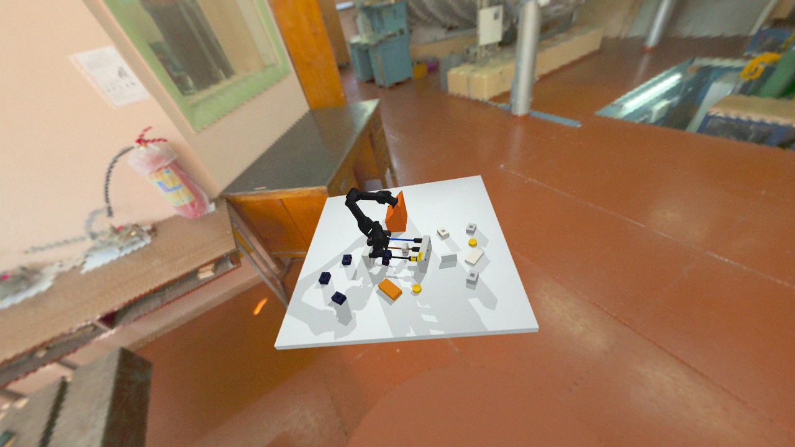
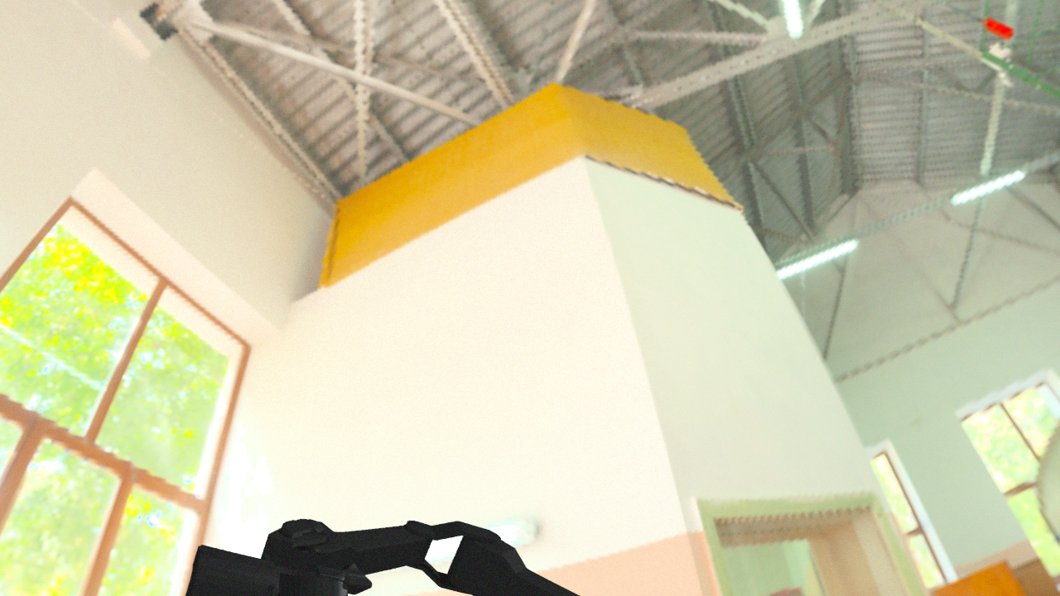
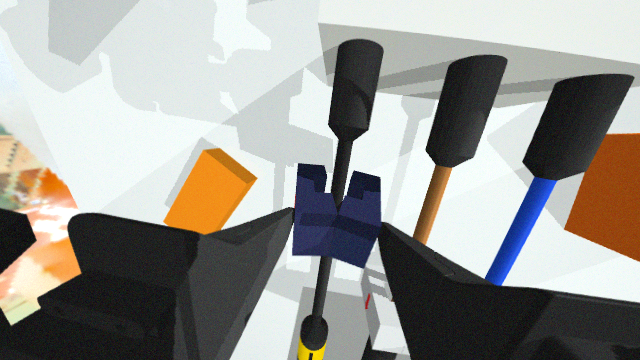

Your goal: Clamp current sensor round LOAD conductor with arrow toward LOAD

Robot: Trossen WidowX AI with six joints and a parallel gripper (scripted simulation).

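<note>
Claw [image 3: 336,227] clenched on the navy split-core sensor [image 3: 336,220], fingertips pressing both sides. Sensor straddles the black conductor [image 3: 342,170], its two halves still spread in a V. Brown conductor [image 3: 433,200] and blue conductor [image 3: 522,227] lie beside it, above the white desk [image 1: 445,311].

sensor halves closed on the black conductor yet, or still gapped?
Gapped. In the wrist view the navy sensor, shut in the gripper, shows a V-shaped gap at its top, with the black conductor running through it.
</note>
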